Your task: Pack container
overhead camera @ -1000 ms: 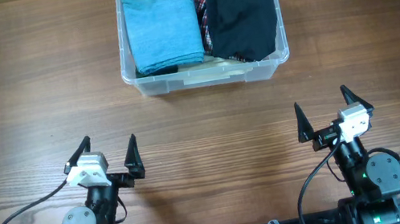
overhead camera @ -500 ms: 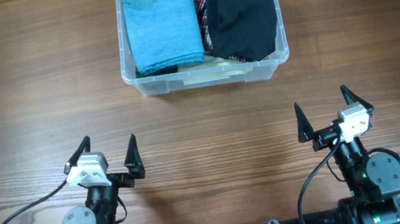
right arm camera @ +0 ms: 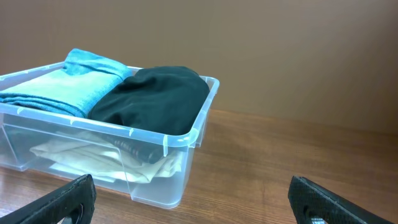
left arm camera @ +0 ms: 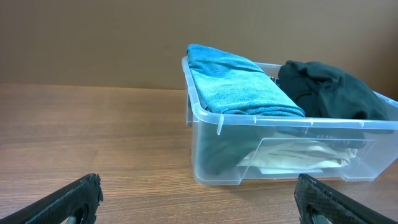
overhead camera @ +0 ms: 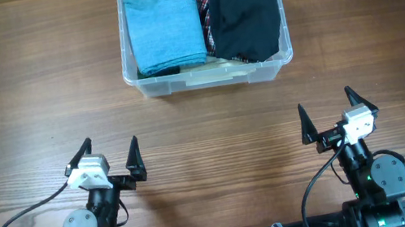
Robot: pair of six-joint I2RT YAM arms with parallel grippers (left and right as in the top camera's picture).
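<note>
Container holds one blue garment, one black garment; both pairs of jaws wide

plain brown wood-grain table, clear plastic container sitting right on it toward the far edge, black cable looping across the near-left corner

Clear, colourless rectangular plastic container on a warm brown counter with streaky wood grain. Inside, a heathered teal-blue folded cloth, a plain black bunched garment, a sliver of red, white and dark plaid fabric between them, and pale cream-white cloth beneath. Matte black tips and white housings on the left gripper and right gripper.
</note>
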